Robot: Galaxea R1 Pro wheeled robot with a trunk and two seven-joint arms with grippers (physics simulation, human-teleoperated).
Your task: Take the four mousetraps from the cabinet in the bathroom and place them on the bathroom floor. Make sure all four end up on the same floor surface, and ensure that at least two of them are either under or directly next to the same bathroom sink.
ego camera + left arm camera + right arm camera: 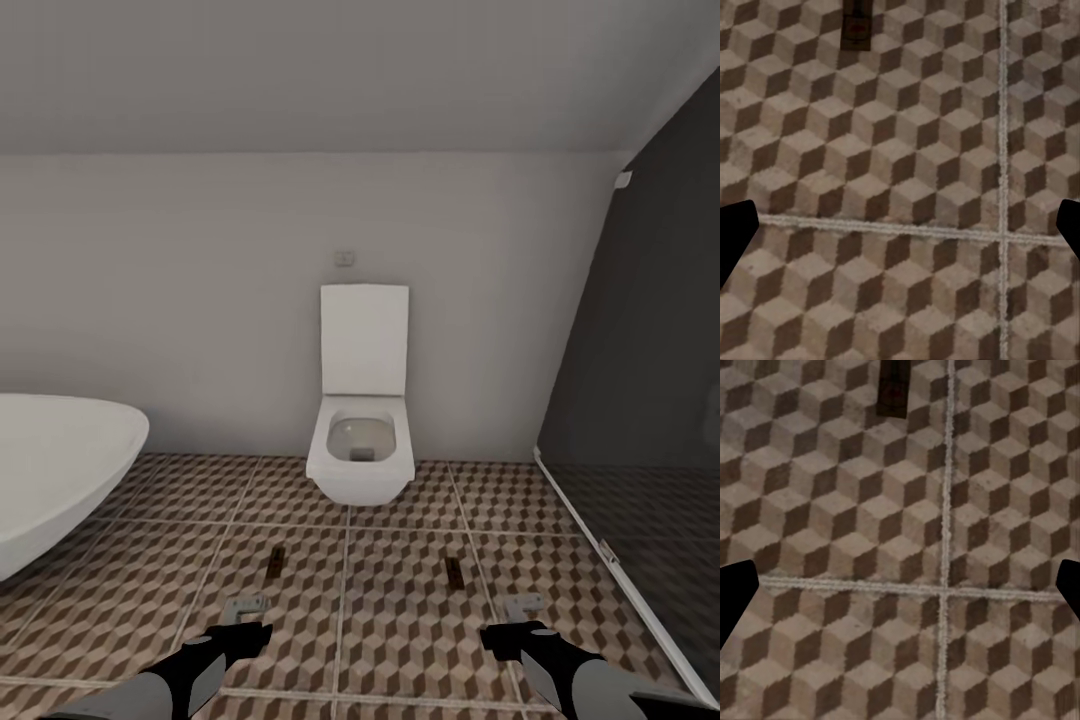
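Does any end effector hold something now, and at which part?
Nothing is held. Left end effector and right end effector are open and empty; two mousetraps lie on the bathroom floor.

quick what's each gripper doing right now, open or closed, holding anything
Left gripper: open, empty, above the bathroom floor.
Right gripper: open, empty.

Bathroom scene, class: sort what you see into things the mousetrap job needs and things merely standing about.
Job: two mousetraps, one and another; bathroom floor; left gripper; right gripper.
Standing about: toilet; bathtub; grey glass panel.
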